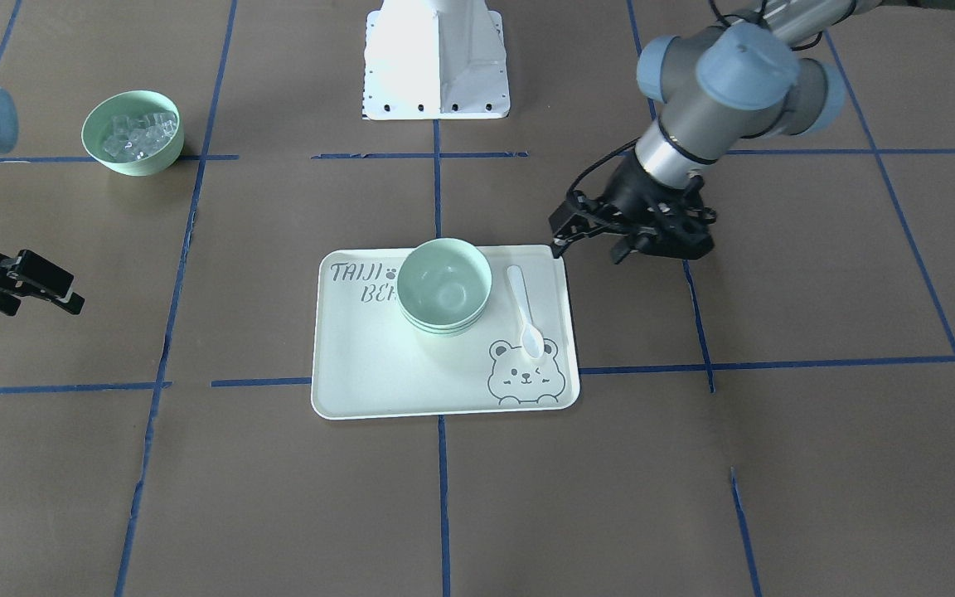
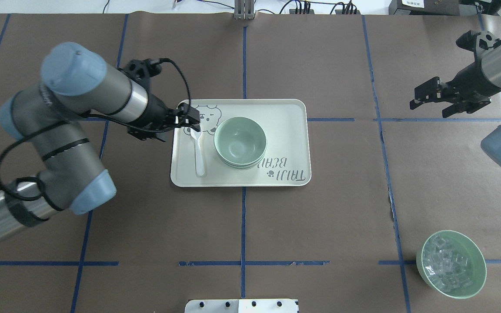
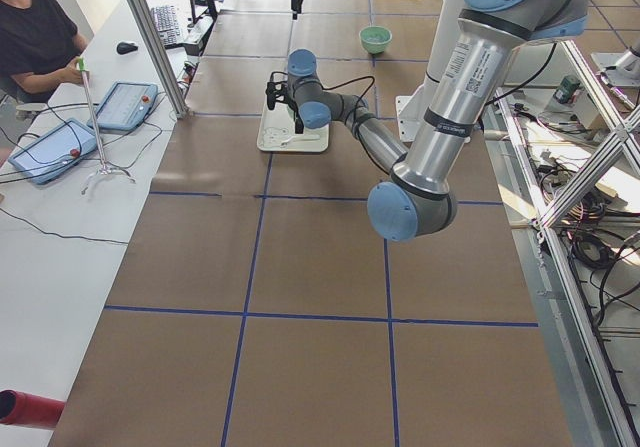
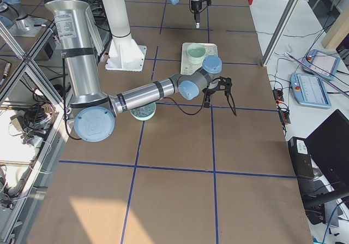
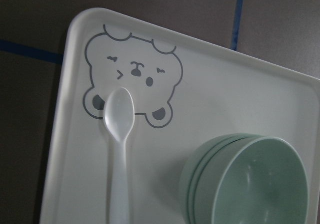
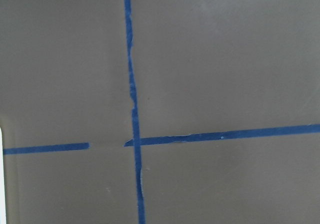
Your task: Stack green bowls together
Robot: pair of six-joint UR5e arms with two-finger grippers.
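Observation:
The three green bowls (image 1: 444, 286) sit nested in one stack on the bear-print tray (image 1: 378, 365), seen too in the overhead view (image 2: 240, 141). The left wrist view shows their three rims one inside another (image 5: 250, 179). My left gripper (image 1: 589, 253) hovers open and empty just off the tray's corner by the bear print (image 2: 187, 118), apart from the stack. My right gripper (image 1: 42, 307) is open and empty far off to the side over bare table (image 2: 429, 108). The right wrist view shows only brown table, blue tape and a strip of the tray's white edge.
A white plastic spoon (image 2: 198, 152) lies on the tray beside the stack. A similar green bowl holding clear cubes (image 2: 450, 264) stands near the robot's right side. The white robot base (image 1: 436, 58) is at the table's edge. Blue tape lines grid the brown table.

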